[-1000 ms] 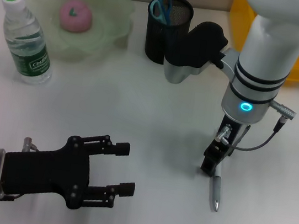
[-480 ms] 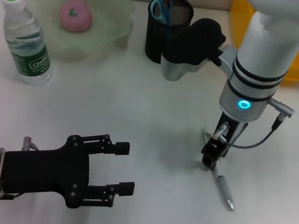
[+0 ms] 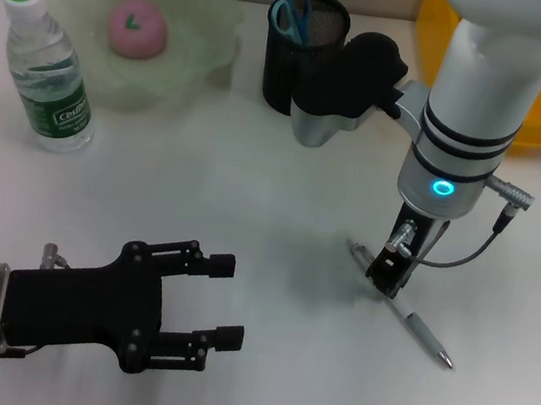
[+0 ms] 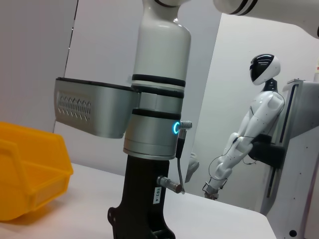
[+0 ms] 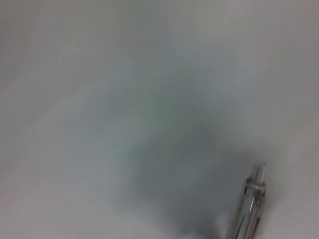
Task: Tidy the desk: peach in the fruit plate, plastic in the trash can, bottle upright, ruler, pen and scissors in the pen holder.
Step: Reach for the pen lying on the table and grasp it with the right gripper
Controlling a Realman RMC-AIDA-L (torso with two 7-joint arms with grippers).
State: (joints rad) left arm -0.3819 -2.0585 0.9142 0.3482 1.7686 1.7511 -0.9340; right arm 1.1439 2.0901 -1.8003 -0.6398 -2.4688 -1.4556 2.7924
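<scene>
White right arm (image 3: pixel 489 82), black bands, glowing cyan ring.

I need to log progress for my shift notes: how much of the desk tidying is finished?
Looks done: pink peach in the green fruit plate, clear water bottle upright, blue-handled scissors in the black mesh pen holder. In hand: right pincer down over the silver pen lying on the table. Left pincer open, idle. No ruler or plastic visible.

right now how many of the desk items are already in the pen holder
1 that shows: blue-handled scissors stand in the black mesh pen holder. The pen lies on the table under the right pincer. The holder's mesh wall may hide more.
</scene>
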